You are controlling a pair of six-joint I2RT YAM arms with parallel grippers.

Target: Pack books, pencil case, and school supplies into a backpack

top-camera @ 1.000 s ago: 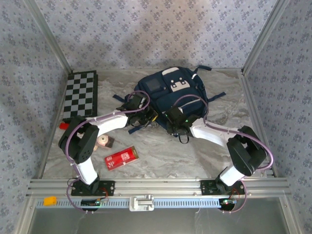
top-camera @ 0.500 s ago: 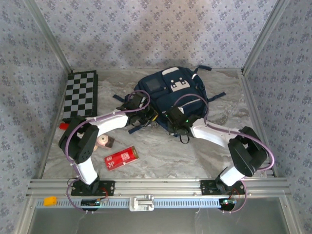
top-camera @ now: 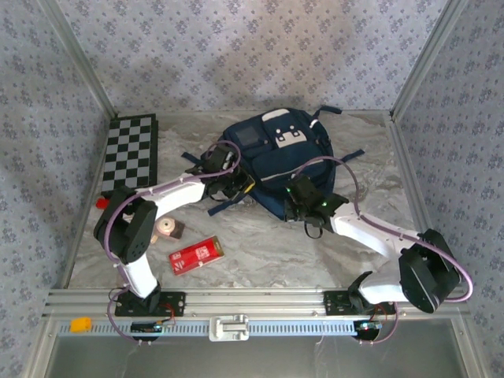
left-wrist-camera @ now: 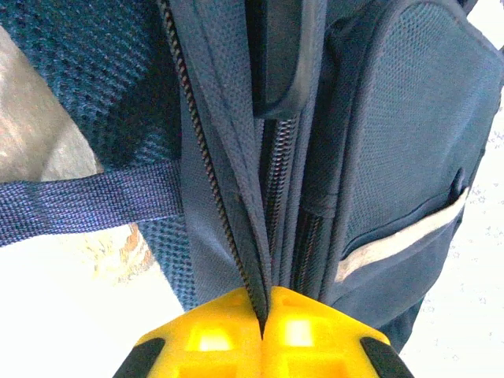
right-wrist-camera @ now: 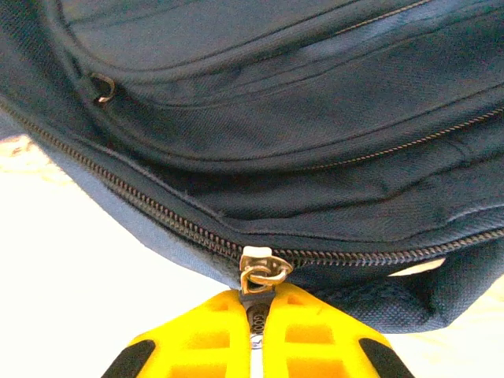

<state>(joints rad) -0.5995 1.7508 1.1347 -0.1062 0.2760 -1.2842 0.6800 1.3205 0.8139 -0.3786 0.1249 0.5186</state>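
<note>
Right gripper (right-wrist-camera: 260, 305) has slid rightward along the backpack's (top-camera: 269, 161) near edge and now pinches the zipper pull (right-wrist-camera: 261, 272). Left gripper (left-wrist-camera: 263, 305) stays pressed together on the zipper flap (left-wrist-camera: 228, 157).

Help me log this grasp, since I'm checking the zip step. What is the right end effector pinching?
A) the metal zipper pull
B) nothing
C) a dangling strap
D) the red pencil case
A: in the right wrist view the right end effector is shut on the metal zipper pull on the zip line of the backpack.
</note>
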